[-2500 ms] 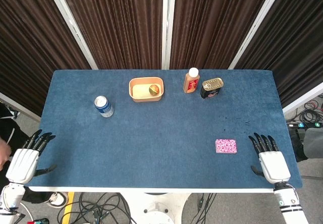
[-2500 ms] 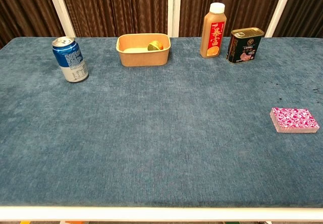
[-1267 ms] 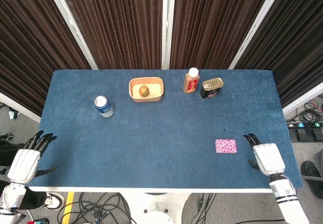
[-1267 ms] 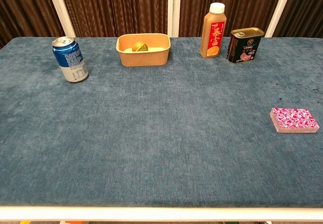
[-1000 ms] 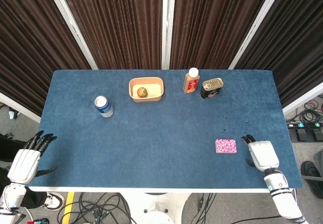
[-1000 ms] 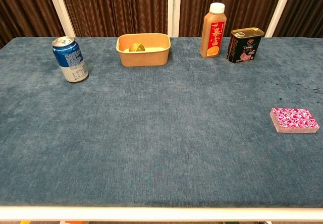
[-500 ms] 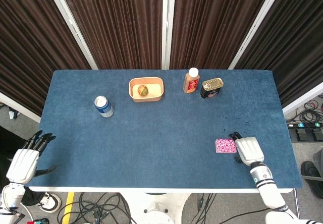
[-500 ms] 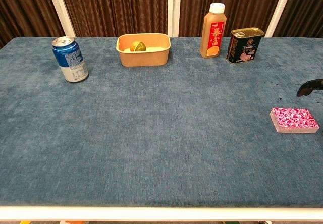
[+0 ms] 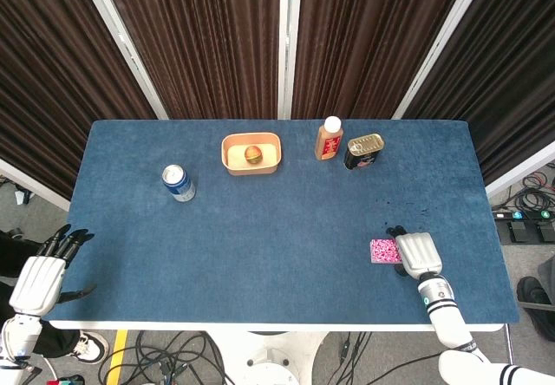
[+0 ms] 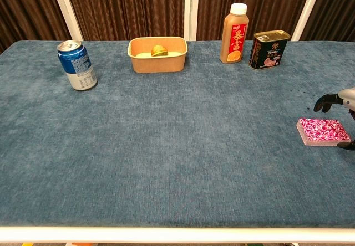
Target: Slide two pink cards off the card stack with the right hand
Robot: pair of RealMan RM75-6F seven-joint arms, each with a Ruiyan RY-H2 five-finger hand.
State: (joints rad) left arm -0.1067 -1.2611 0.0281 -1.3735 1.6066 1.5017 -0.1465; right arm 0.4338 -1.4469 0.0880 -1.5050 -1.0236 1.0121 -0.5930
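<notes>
The worktop (image 9: 286, 220) was a big blue carpet-like slab with dark curtains (image 9: 208, 38) behind it, and a can (image 9: 178, 182), bowl (image 9: 251, 153), bottle (image 9: 329, 138) and tin (image 9: 364, 151) were all parked well away from the action. The right hand (image 9: 414, 253) sat right at the stack's right edge, fingers curled down and holding nothing as far as I could tell, probably lined up to push cards off. The pink card stack (image 9: 384, 251) lay flat near the front right; the left hand (image 9: 39, 278) hung off the front left corner, fingers apart and empty.
</notes>
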